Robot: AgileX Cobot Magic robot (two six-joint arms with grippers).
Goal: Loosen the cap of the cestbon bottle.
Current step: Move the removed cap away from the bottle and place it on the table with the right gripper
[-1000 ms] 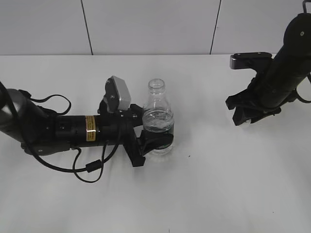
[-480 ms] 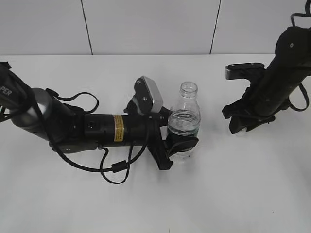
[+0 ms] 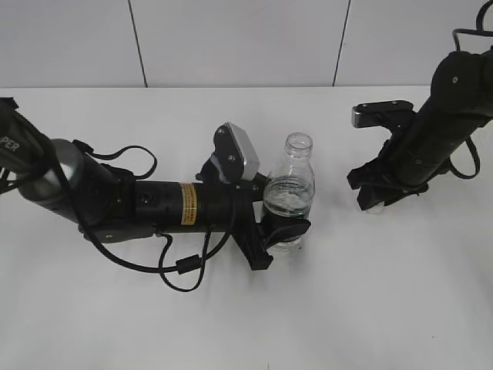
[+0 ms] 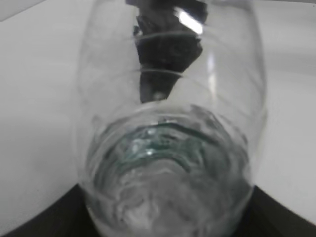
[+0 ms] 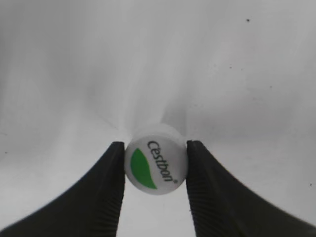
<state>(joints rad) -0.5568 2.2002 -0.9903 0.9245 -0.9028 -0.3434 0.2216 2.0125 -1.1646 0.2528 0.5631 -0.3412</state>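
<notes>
The cestbon bottle (image 3: 290, 193) stands upright mid-table, clear, with an open threaded neck and no cap on it. My left gripper (image 3: 281, 231) is shut on its lower body; the left wrist view shows the bottle (image 4: 170, 148) filling the frame between the jaws. My right gripper (image 3: 377, 199) hovers low over the table to the right of the bottle, apart from it. It is shut on the cap (image 5: 155, 166), white with a green logo and "Cestbon" lettering, held between both fingers (image 5: 155, 170).
The white table (image 3: 370, 293) ends at a white panelled wall behind. The left arm's black cable (image 3: 181, 266) loops on the table in front of the arm.
Over the last second my left arm carried the bottle to the right, then eased slightly left. My right gripper with the cap moved slightly left and lower.
</notes>
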